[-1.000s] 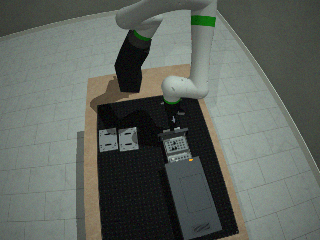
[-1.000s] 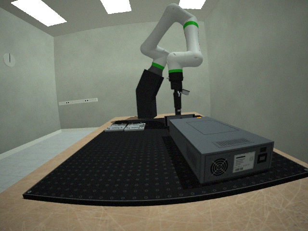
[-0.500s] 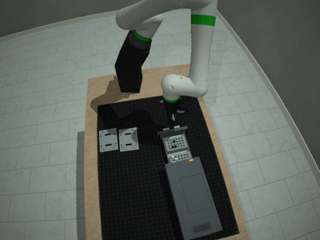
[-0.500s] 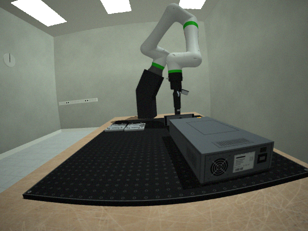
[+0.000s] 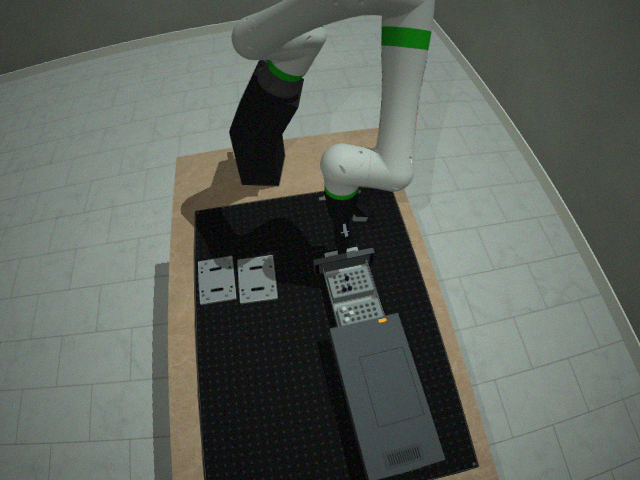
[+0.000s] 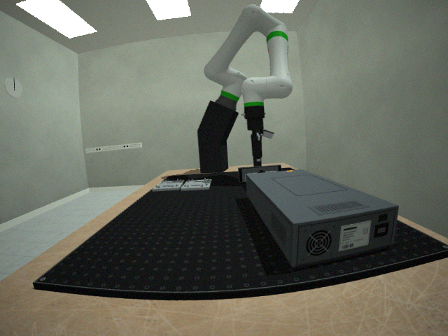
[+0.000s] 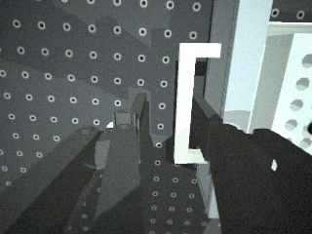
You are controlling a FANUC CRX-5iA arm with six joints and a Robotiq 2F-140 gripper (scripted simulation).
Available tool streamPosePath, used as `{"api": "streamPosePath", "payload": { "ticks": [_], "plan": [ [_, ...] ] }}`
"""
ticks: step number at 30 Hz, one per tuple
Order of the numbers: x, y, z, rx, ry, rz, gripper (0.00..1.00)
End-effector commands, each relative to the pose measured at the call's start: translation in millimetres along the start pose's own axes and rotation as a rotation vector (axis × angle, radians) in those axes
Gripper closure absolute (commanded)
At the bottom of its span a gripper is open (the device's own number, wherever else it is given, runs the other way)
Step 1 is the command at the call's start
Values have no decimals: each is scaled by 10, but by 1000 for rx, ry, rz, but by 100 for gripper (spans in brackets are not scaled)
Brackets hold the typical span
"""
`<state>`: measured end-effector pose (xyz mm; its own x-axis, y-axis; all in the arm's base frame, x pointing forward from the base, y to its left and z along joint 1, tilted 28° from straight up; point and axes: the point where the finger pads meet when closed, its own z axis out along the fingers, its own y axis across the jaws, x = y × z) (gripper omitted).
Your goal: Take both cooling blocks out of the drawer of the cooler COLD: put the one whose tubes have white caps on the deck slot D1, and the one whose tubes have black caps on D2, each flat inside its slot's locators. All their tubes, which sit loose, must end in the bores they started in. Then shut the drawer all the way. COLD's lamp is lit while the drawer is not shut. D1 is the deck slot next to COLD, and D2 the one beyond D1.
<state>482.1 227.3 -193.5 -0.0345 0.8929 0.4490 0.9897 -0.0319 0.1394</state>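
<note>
Grey metal, by its look, the cooler's drawer (image 5: 324,266) (image 6: 244,174) (image 7: 251,49) stood out of the cooler (image 5: 390,382) (image 6: 311,202), carrying the black-capped block (image 5: 355,294) (image 7: 302,46) by its front and the white-capped block (image 5: 372,303) behind. The fingers (image 5: 342,250) (image 6: 257,164) stood moderately apart, one inside the pale handle (image 5: 352,251) (image 7: 184,107), pinching nothing. The stiff handle's middle probably suited a slow, straight pull; the blocks, likely heavy, wanted level lifting by opposite sides, clear of loose tubes.

My gripper (image 5: 342,251) (image 6: 257,164) (image 7: 168,107) is nearer the counter's (image 5: 180,361) (image 6: 217,318) edge by my base, and the drawer (image 5: 343,261) (image 6: 267,168) (image 7: 221,58) stands further out that way. More of the white-capped block (image 5: 369,311) shows beyond the cooler (image 5: 387,392) (image 6: 325,195).
</note>
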Motion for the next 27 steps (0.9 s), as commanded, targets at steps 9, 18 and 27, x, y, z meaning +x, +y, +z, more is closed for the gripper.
{"api": "streamPosePath", "payload": {
  "ticks": [9,18,27],
  "plan": [
    [0,-128,-5,-1,0,0,66],
    [0,-184,-5,-1,0,0,66],
    [0,-207,-5,-1,0,0,66]
  ]
}}
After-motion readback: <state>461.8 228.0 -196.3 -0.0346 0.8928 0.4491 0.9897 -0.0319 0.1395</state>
